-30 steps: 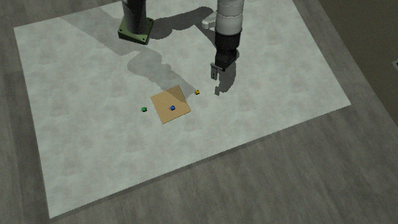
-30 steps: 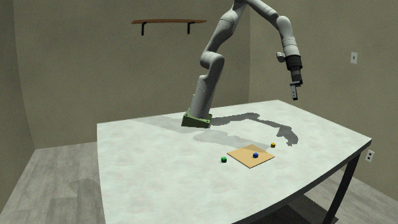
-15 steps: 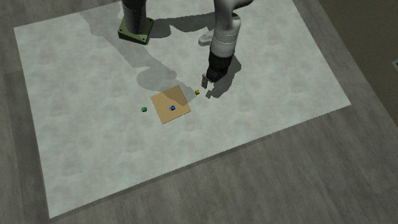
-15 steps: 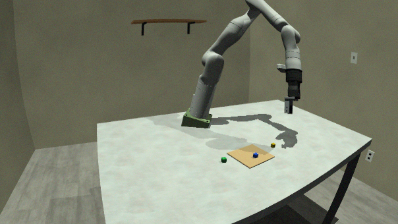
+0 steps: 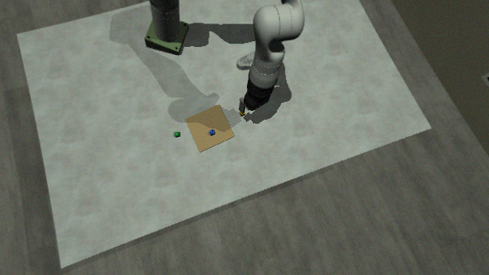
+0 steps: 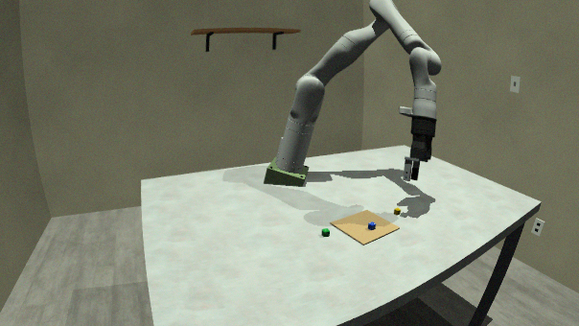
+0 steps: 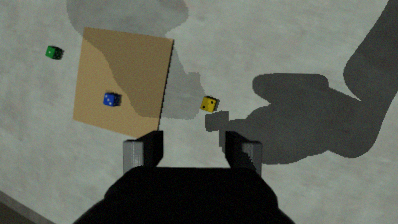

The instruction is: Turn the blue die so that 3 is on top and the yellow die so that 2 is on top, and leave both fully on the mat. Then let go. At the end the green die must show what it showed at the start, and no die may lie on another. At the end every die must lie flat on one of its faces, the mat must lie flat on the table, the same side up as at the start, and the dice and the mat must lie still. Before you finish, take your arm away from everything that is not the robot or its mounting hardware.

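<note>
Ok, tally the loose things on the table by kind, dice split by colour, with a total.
Blue die: 1
Yellow die: 1
Green die: 1
Mat: 1
Total: 4

My pincer [image 7: 192,145] is black, its fingers faced in pale grey. My arm [image 6: 307,105] is light grey with a black wrist, on an olive-green base [image 6: 274,178]. The mat [image 7: 100,50] at my ten o'clock is plain tan. On it lies the blue die [image 7: 111,99] with white pips. The green die [image 7: 53,52] has white pips; the yellow die [image 7: 209,103] at twelve o'clock has black pips. The table [image 6: 230,268] is mottled greyish white, with black legs. The floor [image 5: 364,226] is grey wood grain, the walls [image 6: 120,96] drab beige, the shelf [image 6: 244,31] brown.
</note>
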